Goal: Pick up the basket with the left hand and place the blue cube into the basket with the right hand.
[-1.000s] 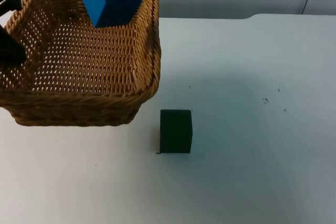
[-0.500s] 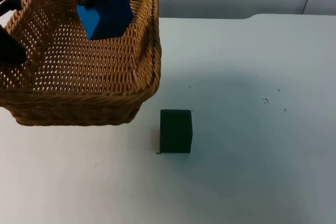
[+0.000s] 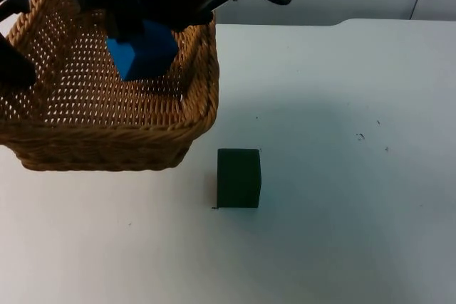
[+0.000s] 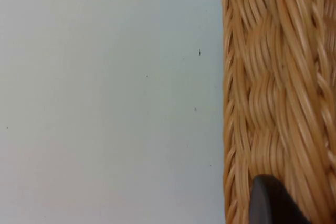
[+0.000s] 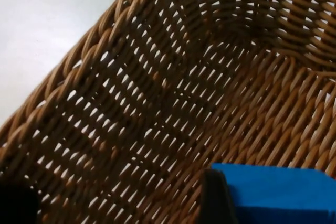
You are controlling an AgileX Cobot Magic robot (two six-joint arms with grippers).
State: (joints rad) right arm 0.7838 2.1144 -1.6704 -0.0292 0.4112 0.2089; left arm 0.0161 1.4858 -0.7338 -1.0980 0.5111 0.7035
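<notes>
Nearest the camera in the top view, we noted a dark green block (image 3: 239, 178) standing alone on the white tabletop (image 3: 342, 119), just beside the basket's near corner and apart from it. Behind it, the wicker basket (image 3: 107, 115) was held at its left rim by the left gripper (image 3: 13, 62), fingers (image 4: 270, 203) closed on the woven wall as seen in the left wrist view; whether the base was clear of the tabletop we could not confirm. Further back, the right gripper (image 3: 135, 23) hung over the basket's interior, its fingers clamped on the blue cube (image 3: 141, 49), which sat inside the rim line and above the woven floor (image 5: 157, 103). We judged the placing step to be in hand. To do it well, the right arm should lower the cube until near the floor, well away from the far wall, before opening, while the left arm keeps the basket level and steady so that the cube does not tumble.
</notes>
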